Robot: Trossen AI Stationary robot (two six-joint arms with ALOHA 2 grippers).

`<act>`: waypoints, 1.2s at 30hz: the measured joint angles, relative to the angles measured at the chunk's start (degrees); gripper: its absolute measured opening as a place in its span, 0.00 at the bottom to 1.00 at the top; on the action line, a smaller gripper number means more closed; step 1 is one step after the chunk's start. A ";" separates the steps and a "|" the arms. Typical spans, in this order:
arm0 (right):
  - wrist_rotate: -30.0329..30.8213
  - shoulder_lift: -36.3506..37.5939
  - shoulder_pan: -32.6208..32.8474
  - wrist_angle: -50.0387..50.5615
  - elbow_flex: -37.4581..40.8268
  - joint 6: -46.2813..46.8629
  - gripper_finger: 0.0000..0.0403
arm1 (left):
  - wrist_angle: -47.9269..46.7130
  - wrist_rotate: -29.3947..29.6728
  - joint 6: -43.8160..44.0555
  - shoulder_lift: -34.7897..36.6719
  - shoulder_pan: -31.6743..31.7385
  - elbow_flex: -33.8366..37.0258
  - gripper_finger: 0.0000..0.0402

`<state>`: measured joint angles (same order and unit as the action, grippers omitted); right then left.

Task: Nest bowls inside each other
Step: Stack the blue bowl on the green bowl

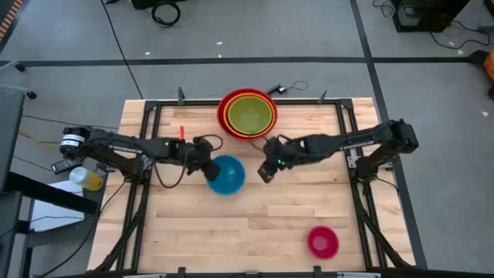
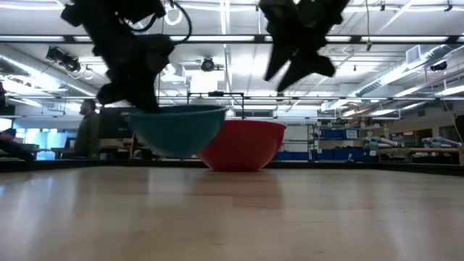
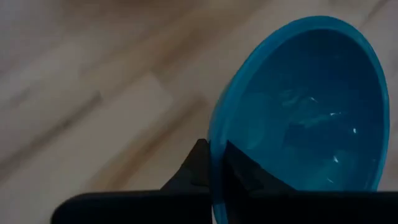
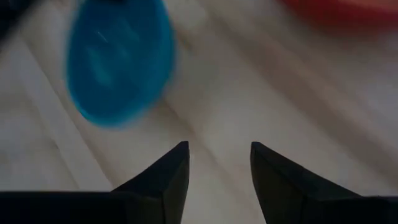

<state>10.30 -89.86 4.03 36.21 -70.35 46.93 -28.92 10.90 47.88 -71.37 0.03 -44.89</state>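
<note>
My left gripper [image 1: 207, 166] is shut on a blue bowl [image 1: 228, 175] over the table's middle; the low view shows the blue bowl [image 2: 177, 130] above the tabletop. To its right my right gripper [image 1: 266, 171] hovers open with nothing between its fingers [image 4: 177, 168]. At the far middle a red bowl [image 1: 221, 108] rests on its base, with an orange bowl [image 1: 226, 117] nested in it and a lime green bowl [image 1: 251, 114] inside that. A pink bowl [image 1: 323, 242] sits upright near the front right. My left gripper holds the blue bowl by its rim [image 3: 214, 134] on the side toward the table's left. One finger is inside the bowl and one outside. The fingers slant down from the table's left. The bowl hangs clear of the table, opening up, about level.
Black frame rails [image 1: 150, 131] run along the table's left, right and far sides. A small red object [image 1: 182, 133] lies at the far left. A yellowish container [image 1: 89, 179] stands off the left edge. Bare wood [image 1: 231, 232] lies at the front middle.
</note>
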 joint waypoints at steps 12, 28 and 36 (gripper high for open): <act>3.52 0.00 -4.04 -8.32 0.00 -15.21 0.45 | 0.10 9.59 2.06 -8.27 0.14 -11.67 0.03; -1.81 0.09 -8.63 -7.24 1.86 -19.70 0.26 | -1.28 9.53 -9.13 -13.88 0.16 -24.35 0.03; 4.46 -0.11 -13.53 -11.27 1.99 -21.11 0.07 | -6.75 8.74 -10.75 -13.73 3.09 -27.70 0.26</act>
<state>14.76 -89.97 -9.50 24.94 -68.36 25.82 -35.67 19.64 37.12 -85.10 3.11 -72.59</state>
